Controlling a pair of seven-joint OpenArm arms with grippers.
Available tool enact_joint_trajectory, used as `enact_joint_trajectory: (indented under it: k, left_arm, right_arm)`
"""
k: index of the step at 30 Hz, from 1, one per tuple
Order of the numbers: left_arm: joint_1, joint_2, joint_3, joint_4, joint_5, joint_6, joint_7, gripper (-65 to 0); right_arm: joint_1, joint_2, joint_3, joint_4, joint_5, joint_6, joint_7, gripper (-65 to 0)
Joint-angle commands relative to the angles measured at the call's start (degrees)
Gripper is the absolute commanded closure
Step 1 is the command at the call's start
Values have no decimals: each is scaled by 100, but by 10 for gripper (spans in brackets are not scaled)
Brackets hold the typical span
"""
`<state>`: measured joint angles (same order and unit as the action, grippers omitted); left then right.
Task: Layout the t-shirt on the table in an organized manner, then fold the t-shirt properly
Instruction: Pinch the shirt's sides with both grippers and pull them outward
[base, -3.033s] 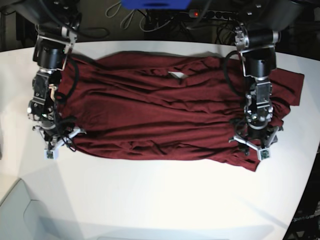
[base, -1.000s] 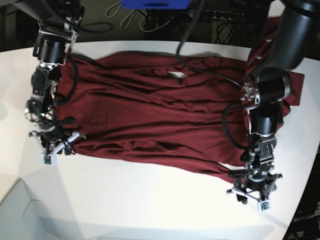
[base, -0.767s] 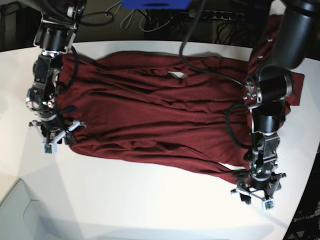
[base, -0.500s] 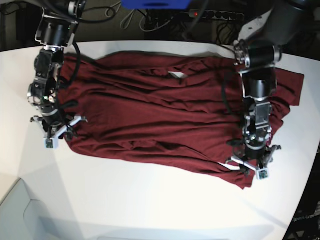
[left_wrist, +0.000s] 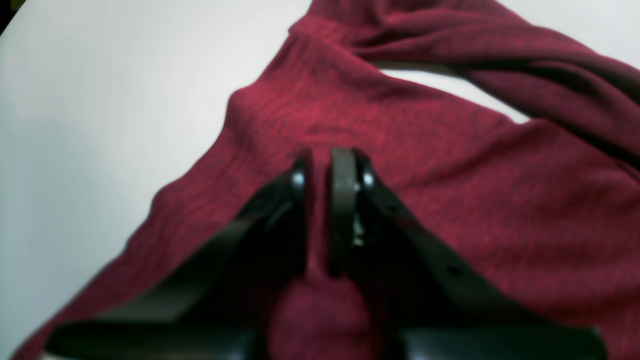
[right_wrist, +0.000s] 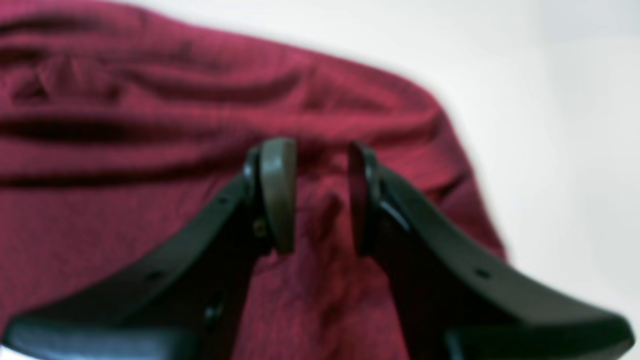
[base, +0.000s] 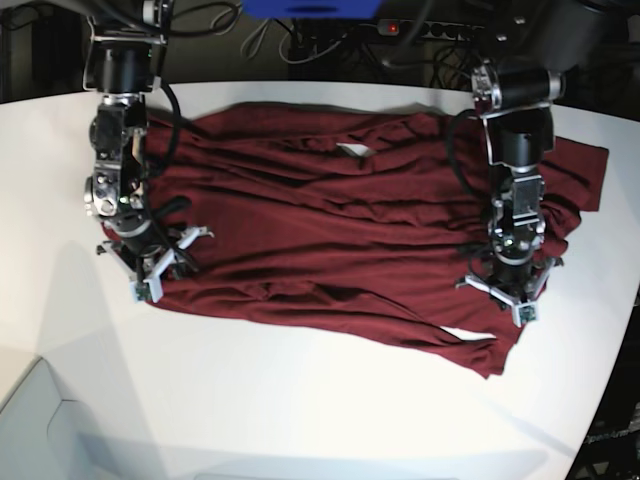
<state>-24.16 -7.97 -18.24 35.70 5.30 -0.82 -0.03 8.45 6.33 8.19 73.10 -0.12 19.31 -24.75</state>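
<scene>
The maroon t-shirt (base: 330, 230) lies spread and wrinkled across the white table (base: 300, 400). In the base view my left gripper (base: 508, 300) presses down on the shirt's lower right part, just above its corner. In the left wrist view the left gripper (left_wrist: 325, 165) is shut on a thin ridge of the t-shirt (left_wrist: 450, 175). My right gripper (base: 152, 282) hovers over the shirt's lower left edge. In the right wrist view the right gripper (right_wrist: 318, 150) stands open, its fingers astride a small wrinkle of the t-shirt (right_wrist: 125, 150).
A sleeve (base: 585, 175) reaches toward the table's right edge. A white neck label (base: 352, 151) shows near the far hem. Cables and a power strip (base: 430, 28) lie beyond the table's curved far edge. White tabletop (left_wrist: 100, 100) shows left of the pinched corner.
My left gripper came back from the bare table at front right onto the shirt's lower right part and closed on cloth. My right gripper rose and moved rightward over the left edge.
</scene>
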Motion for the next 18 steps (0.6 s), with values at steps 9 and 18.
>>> enact_joint_trajectory:
  k: [9, 18]
  left_arm:
    - [-278, -245, 0, -5, -25, 60, 113, -62]
    - [-445, -227, 0, -5, -16, 60, 113, -62]
  right_arm:
    - [-93, 347, 39, -378, 25, -19, 159, -190]
    - [-1095, 462, 3, 677, 25, 25, 150, -191]
